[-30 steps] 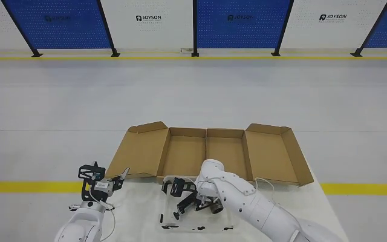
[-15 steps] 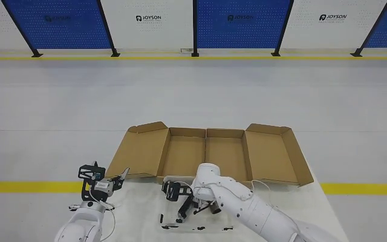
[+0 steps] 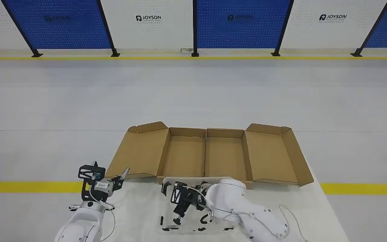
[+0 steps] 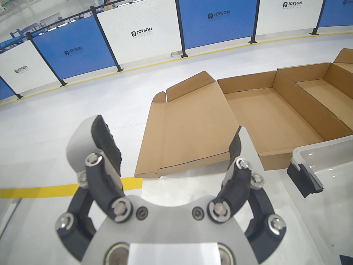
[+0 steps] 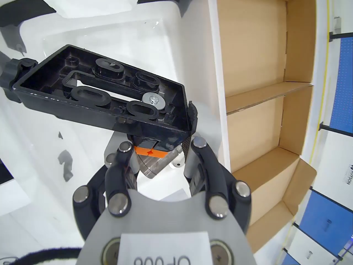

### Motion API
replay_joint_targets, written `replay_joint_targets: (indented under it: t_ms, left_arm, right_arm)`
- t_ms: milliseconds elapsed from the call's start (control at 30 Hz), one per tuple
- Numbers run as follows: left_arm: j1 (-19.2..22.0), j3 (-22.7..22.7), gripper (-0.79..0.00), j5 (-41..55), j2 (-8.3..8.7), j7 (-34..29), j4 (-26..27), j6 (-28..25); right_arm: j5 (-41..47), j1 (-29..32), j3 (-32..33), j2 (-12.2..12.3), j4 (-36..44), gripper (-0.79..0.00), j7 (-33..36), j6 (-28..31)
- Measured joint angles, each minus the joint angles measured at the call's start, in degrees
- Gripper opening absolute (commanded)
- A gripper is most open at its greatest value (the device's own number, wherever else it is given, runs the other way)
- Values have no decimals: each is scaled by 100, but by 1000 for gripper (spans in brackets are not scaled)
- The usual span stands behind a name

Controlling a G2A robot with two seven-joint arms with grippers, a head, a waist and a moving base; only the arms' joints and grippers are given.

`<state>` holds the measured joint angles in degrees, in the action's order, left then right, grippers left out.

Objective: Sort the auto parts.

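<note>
My right gripper (image 5: 160, 144) is shut on a black plastic housing (image 5: 102, 95) with oval ribs, a screw and an orange tab, held tilted over the clear plastic bin (image 5: 215, 56). In the top view the housing (image 3: 180, 202) hangs above the bin (image 3: 166, 225) at the table's front, with my right gripper (image 3: 188, 201) beside it. A metal cylindrical part lies on the bin floor. My left gripper (image 4: 169, 136) stands open and empty at the table's left end, and from above this left gripper (image 3: 121, 175) sits near the box's left flap.
A flat cardboard box (image 3: 205, 154) with two compartments and spread side flaps lies behind the bin; the compartments (image 5: 256, 56) hold nothing. A black piece (image 4: 303, 177) clings to the bin's corner (image 4: 325, 150). The box flap (image 4: 190, 133) lies just ahead of the left gripper.
The right arm has drawn back and lower toward the table's front edge, keeping the black housing over the bin. The left arm has not moved.
</note>
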<state>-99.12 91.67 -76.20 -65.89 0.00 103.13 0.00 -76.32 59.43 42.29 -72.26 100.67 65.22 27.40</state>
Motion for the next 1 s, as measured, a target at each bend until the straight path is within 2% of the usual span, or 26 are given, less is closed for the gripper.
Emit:
replay_joint_targets:
  t_ms: [200, 267, 367, 600, 833, 933, 967, 1000]
  left_arm:
    - [0, 0, 0, 0, 0, 0, 0, 0]
    - [0, 0, 0, 0, 0, 0, 0, 0]
    - [0, 0, 0, 0, 0, 0, 0, 0]
    - [0, 0, 0, 0, 0, 0, 0, 0]
    - [0, 0, 0, 0, 0, 0, 0, 0]
    - [0, 0, 0, 0, 0, 0, 0, 0]
    - [0, 0, 0, 0, 0, 0, 0, 0]
    - [0, 0, 0, 0, 0, 0, 0, 0]
  right_arm:
    - [-804, 941, 1037, 320, 1106, -785, -1276, -167]
    - [-721, 1150, 1404, 386, 1188, -785, -1714, -128]
    - [-283, 1132, 1841, 426, 1009, -785, -2029, 25]
    - [641, 357, 2120, 353, -64, -785, -1610, -321]
    - [614, -518, 1571, 181, -1302, -785, -700, -924]
    - [724, -755, 1458, 119, -1731, -785, -653, -1084]
    - [767, -805, 1459, 110, -1836, -754, -662, -1104]
    - [797, -849, 1465, 103, -1932, -683, -659, -1123]
